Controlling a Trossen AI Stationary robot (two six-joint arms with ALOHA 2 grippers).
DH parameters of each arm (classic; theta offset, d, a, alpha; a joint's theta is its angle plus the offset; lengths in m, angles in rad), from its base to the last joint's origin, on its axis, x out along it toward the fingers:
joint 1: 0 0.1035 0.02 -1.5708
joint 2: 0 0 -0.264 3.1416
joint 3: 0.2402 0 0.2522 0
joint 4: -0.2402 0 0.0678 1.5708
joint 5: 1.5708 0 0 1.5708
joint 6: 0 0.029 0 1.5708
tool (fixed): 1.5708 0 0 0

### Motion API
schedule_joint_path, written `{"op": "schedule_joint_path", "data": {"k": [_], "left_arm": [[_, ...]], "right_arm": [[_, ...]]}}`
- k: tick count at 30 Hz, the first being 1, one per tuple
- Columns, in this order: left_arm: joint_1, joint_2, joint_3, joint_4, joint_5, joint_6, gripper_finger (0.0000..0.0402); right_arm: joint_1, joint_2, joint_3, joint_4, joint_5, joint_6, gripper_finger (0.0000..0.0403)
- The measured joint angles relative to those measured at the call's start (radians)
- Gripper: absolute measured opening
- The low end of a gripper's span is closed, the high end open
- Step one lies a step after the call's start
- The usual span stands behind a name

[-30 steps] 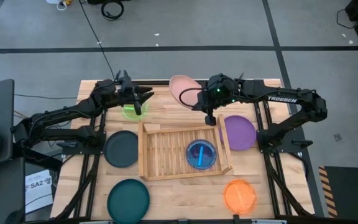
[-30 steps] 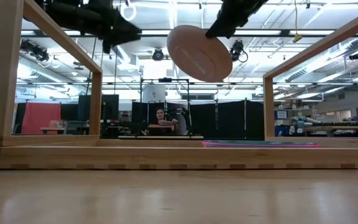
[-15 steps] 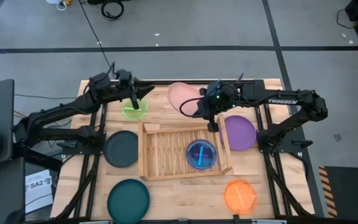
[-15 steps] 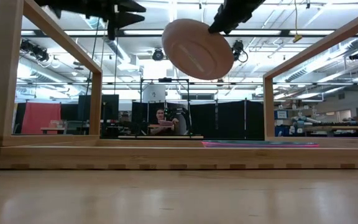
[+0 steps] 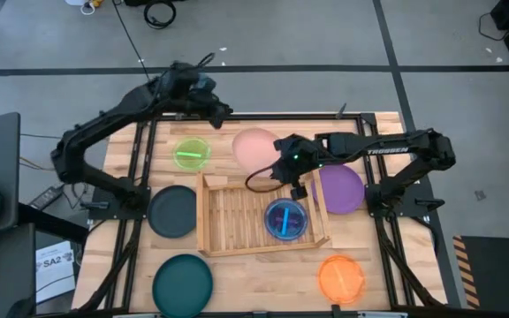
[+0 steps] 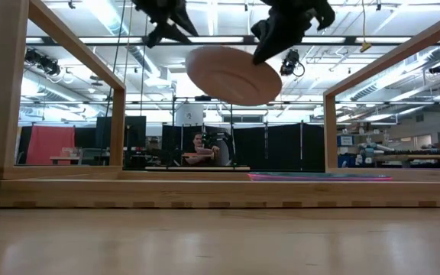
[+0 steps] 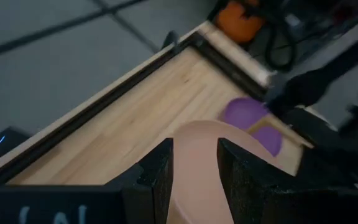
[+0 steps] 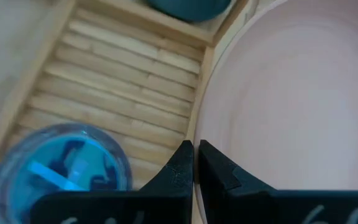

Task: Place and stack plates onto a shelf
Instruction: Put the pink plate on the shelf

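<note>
Overhead view. The right hand (image 5: 283,168), fingers pressed together on the rim of the pink plate (image 5: 256,147), holds it tilted in the air above the upper edge of the wooden shelf (image 5: 237,216), at centre frame. A blue plate (image 5: 285,219) lies in the shelf's right half. Around the shelf on the table (image 5: 246,274): green plate (image 5: 191,154) upper left, grey plate (image 5: 173,211) left, teal plate (image 5: 183,281) lower left, purple plate (image 5: 341,188) right, orange plate (image 5: 340,278) lower right. The left hand (image 5: 222,110), fingers spread and empty, hangs at the table's upper edge. Grey floor surrounds the table.
</note>
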Motion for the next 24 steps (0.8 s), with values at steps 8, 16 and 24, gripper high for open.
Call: {"op": "schedule_joint_path", "data": {"k": [8, 16, 24], "left_arm": [[0.037, 0.200, 0.205, -0.211, -0.001, 0.005, 0.0130], [0.028, 0.320, 0.229, -0.375, 0.085, 0.006, 0.0130], [0.001, 0.357, 0.228, -0.409, 0.122, 0.008, 0.0130]], "right_arm": [[0.035, 0.062, 0.000, 0.003, 0.040, -0.089, 0.0016], [0.047, 0.067, 0.000, 0.004, 0.042, -0.113, 0.0016], [0.047, 0.065, 0.000, 0.003, 0.042, -0.113, 0.0016]]}}
